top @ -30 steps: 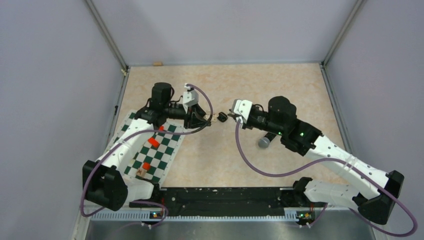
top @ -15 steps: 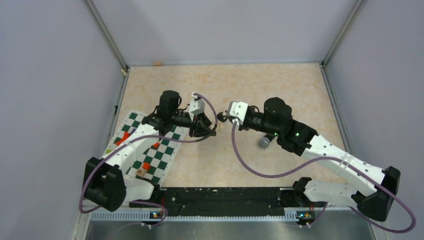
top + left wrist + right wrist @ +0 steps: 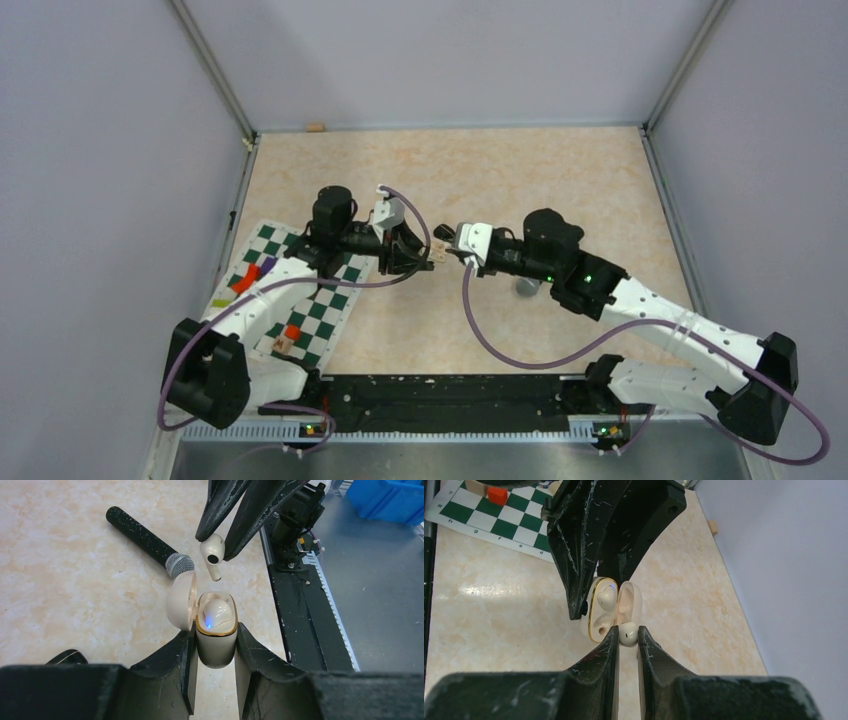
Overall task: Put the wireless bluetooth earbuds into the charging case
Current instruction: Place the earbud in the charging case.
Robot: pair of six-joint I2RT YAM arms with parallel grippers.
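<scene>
Left gripper [image 3: 215, 632] clamped around open case [image 3: 216, 650], one bud [image 3: 217, 612] seated inside; right gripper [image 3: 627, 630] pinching second bud [image 3: 212, 552], just beside the case's open mouth

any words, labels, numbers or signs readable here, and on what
No text reads clearly.
Chessboard: tiny marks along its border, too small to read.
Wooden block: a red mark, too blurred to read.
Case, earbud, microphone: no lettering shows.
</scene>
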